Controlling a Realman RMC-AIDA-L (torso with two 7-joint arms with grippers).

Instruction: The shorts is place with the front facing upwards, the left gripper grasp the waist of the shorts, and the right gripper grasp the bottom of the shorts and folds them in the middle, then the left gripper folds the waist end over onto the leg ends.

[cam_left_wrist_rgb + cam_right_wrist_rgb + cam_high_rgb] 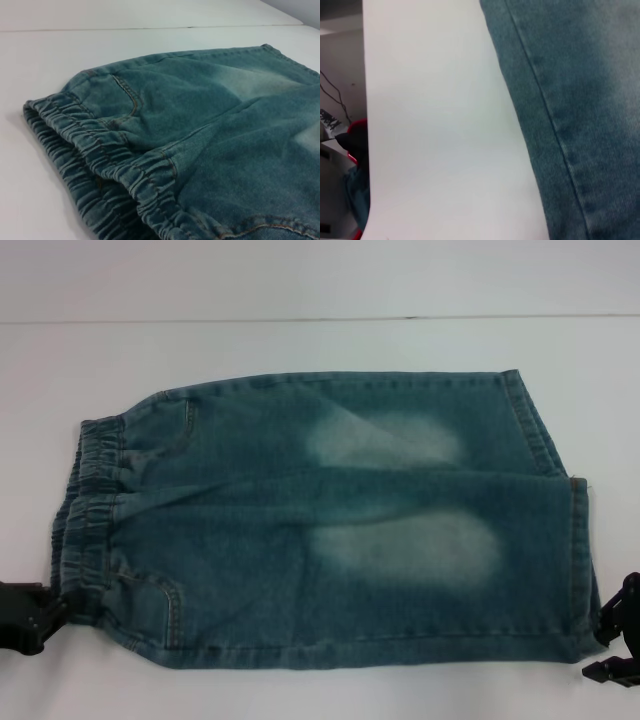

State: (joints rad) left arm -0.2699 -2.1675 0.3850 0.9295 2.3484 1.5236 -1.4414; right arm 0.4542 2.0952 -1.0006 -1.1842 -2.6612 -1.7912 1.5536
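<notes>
A: shorts pos?
B: flat on table, waist left, hems right; L grip at waist corner, R grip by hem, staged for fold; fingers: L can't tell, R open.

blue-green faded denim shorts with two pale bleached patches and tan stitching; the counter is plain white; both claws, left and right, are black.
</notes>
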